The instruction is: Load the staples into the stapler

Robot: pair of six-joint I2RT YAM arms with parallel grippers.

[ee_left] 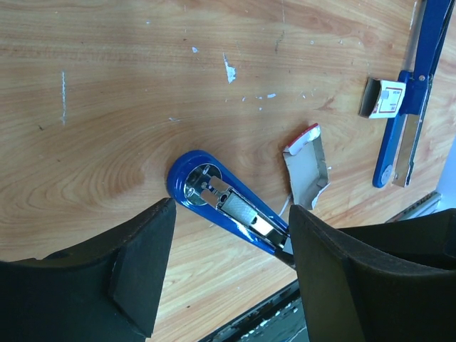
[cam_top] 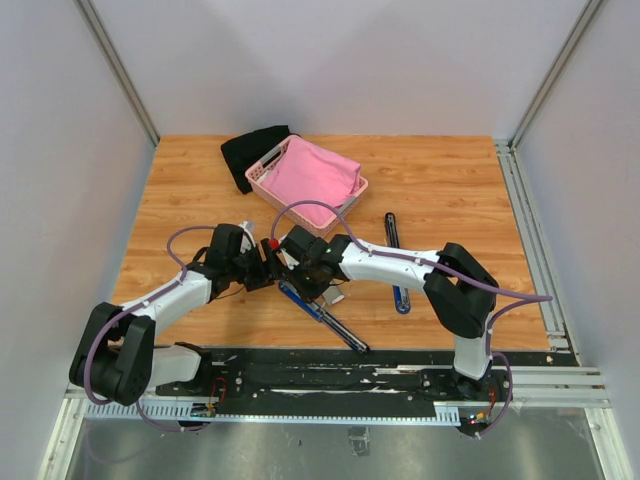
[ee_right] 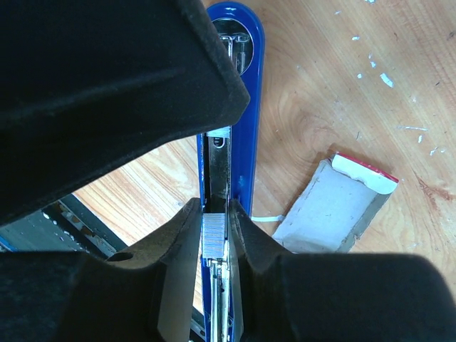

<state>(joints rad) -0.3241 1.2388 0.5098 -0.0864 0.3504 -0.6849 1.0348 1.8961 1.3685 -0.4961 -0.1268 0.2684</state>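
Hanging left of centre in the top view, the left gripper has its fingers spread wide with nothing between them. Its wrist camera looks down on the blue stapler, which lies opened on the wooden table. Just right of it, the right gripper is pinched on the staples, a silvery block held directly over the stapler's open channel. An opened carton lies at lower right in that wrist view. A second blue stapler lies further right.
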